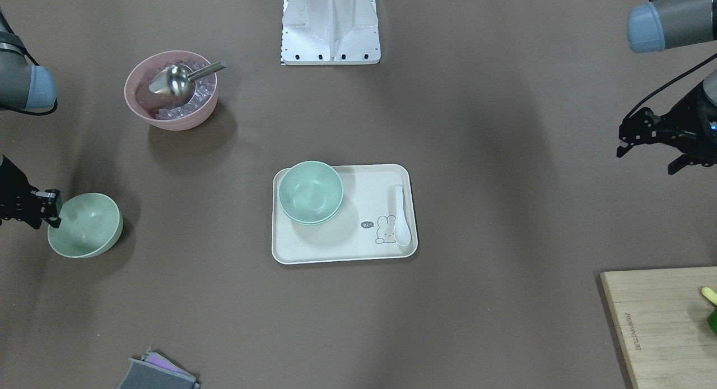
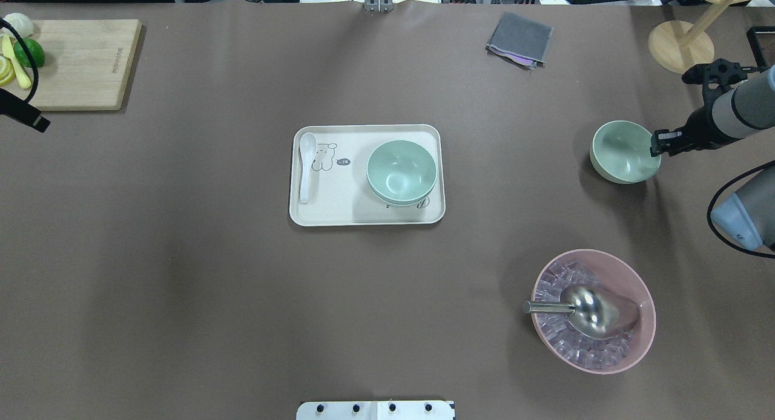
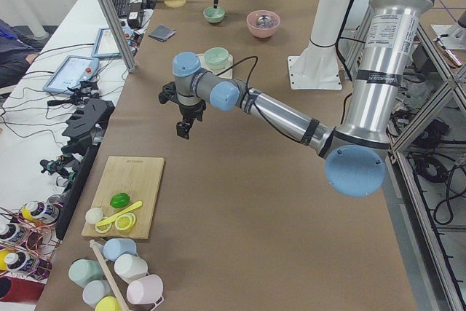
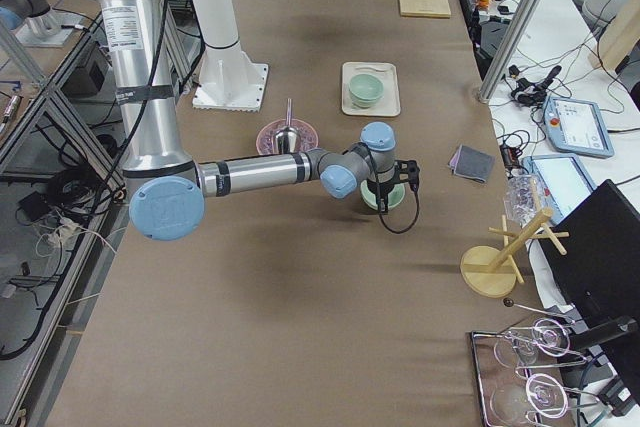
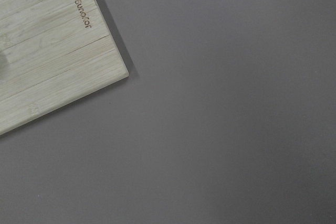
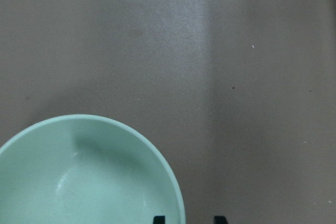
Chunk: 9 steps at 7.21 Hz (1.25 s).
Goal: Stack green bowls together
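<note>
Two green bowls point(image 2: 401, 170) sit nested on the tray point(image 2: 339, 209) at the middle of the table point(image 2: 181, 275), while the third bowl point(image 2: 622, 157) is unstacked near the right edge, the right hand point(image 2: 657, 146) spread astride its rim.

The cream tray point(image 1: 341, 249) on the table carries a small dark speech bubble point(image 1: 367, 225) reading "hi", printed just beside a line-drawn rabbit point(image 1: 385, 229). The wooden cutting board point(image 5: 47, 61) has a short brand word point(image 5: 81, 6) burned in near one edge. It appears upside down in the left wrist view, and its letters cannot be made out with certainty.
</note>
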Available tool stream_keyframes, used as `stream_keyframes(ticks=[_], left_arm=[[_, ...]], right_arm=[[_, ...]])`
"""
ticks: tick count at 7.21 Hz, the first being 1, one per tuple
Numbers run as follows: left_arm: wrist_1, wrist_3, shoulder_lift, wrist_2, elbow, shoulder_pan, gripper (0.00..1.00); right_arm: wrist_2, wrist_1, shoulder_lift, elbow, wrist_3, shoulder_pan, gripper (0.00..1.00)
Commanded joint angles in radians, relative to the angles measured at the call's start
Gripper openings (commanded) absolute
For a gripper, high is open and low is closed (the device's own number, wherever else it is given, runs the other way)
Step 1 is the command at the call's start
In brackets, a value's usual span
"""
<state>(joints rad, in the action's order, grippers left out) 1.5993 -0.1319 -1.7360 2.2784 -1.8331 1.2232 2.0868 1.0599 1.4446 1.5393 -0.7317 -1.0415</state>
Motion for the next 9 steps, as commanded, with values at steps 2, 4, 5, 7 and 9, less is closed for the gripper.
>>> stream_keyframes(ticks=[2, 4, 5, 7, 9], left_arm=[[0.004, 0.0, 0.006, 0.0, 0.0, -0.001, 0.97], [0.004, 0.0, 0.006, -0.002, 0.0, -0.001, 0.97], [0.004, 0.0, 0.007, -0.002, 0.0, 0.001, 0.97], [0.002, 0.002, 0.006, 0.007, 0.0, 0.004, 0.98], [-0.007, 0.005, 0.021, 0.01, 0.009, 0.079, 0.97]], right_arm=[[-0.001, 0.0, -0.001, -0.001, -0.009, 0.011, 0.26], [-0.002, -0.001, -0.01, -0.001, -0.047, 0.026, 0.04], [-0.002, -0.001, -0.012, 0.001, -0.048, 0.026, 0.0], [0.005, 0.005, -0.033, 0.019, -0.048, 0.024, 0.0], [0.01, 0.082, -0.107, 0.025, -0.048, 0.02, 0.0]])
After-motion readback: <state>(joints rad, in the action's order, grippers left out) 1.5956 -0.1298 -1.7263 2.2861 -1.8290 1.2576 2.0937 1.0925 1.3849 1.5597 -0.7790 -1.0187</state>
